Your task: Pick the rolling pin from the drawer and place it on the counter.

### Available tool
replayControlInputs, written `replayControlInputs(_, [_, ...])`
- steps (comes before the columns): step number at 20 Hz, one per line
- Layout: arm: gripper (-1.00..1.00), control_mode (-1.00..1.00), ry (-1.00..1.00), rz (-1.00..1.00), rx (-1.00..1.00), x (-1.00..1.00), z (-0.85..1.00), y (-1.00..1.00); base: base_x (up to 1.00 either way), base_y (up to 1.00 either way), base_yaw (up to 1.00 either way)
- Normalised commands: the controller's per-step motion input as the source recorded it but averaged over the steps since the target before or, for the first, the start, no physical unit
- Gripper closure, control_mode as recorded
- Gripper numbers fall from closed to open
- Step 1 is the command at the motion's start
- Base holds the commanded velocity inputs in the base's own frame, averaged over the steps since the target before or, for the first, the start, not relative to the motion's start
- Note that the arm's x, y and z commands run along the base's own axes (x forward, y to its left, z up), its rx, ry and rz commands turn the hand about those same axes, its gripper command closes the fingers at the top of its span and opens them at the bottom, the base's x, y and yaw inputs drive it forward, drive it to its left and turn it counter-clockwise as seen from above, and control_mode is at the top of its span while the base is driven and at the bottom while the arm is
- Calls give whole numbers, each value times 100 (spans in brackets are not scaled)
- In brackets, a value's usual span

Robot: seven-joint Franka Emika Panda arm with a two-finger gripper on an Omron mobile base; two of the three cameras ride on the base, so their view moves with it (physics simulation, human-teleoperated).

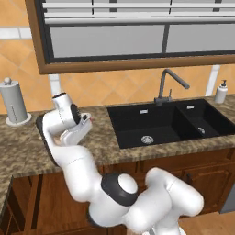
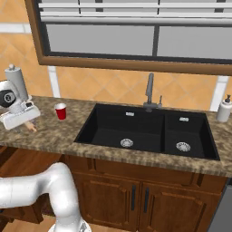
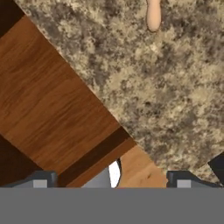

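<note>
Lying on the counter (image 3: 175, 100), the rolling pin (image 3: 153, 15) shows a handle at 12 o'clock, axis running 12-to-6. My fingers (image 3: 41, 180) are spread wide, holding nothing.

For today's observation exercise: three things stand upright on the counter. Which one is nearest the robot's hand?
The red cup is nearest the gripper. The paper towel roll stands farther back by the wall, and the soap dispenser is beyond the sink.

The speckled counter (image 3: 175, 87) runs across the top and right. A tan rolling pin (image 3: 153, 15) end lies on it. Brown wood (image 3: 48, 109) sits beside the counter.
</note>
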Motion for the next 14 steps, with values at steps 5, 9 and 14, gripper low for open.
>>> replayControlInputs(5, [-100, -100, -11, 8, 3, -47, -1, -23, 0, 0, 0])
replayControlInputs(9, [-100, -100, -37, 5, 5, -48, -4, -33, 0, 0, 0])
replayControlInputs(14, [-100, -100, -50, 4, 13, -44, 5, -37, 0, 0, 0])
